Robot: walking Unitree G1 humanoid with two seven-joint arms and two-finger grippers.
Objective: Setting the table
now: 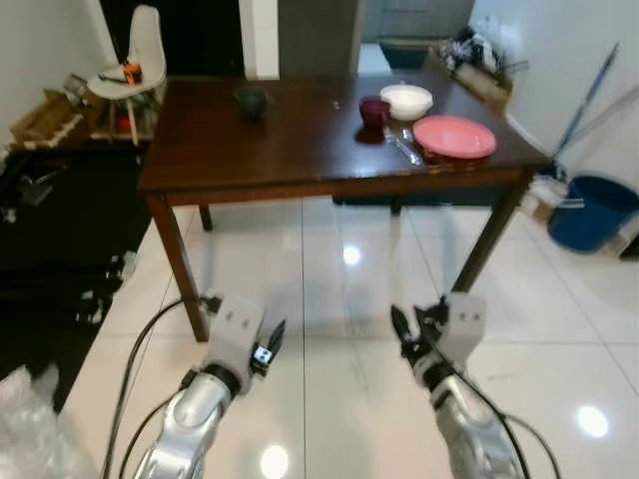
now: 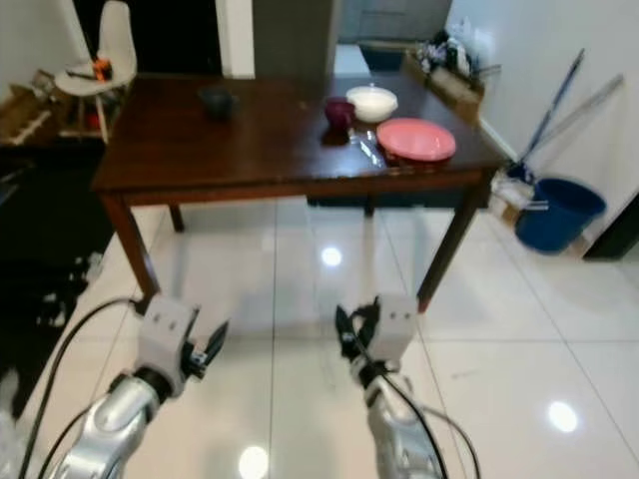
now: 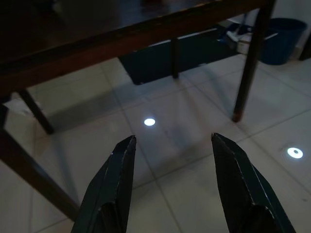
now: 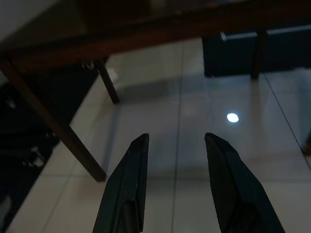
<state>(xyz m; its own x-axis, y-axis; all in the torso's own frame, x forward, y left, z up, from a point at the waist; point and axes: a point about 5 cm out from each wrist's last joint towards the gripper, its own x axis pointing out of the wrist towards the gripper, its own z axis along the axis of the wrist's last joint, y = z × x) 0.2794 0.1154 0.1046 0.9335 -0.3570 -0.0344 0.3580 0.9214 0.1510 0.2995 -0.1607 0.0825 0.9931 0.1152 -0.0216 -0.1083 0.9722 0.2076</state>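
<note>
Facing a dark brown wooden table (image 1: 300,150) with both grippers held low over glossy white floor tiles (image 1: 339,299), nothing gripped.
Left gripper (image 3: 172,141) and right gripper (image 4: 176,138) fingers are spread apart, empty; well beyond the fingertips, a round pink plate (image 1: 454,136), white bowl (image 1: 406,101), dark red cup (image 1: 374,110) and silver utensils (image 1: 402,146) are clustered on the table's right end, a dark cup (image 1: 252,102) apart to the left.
</note>
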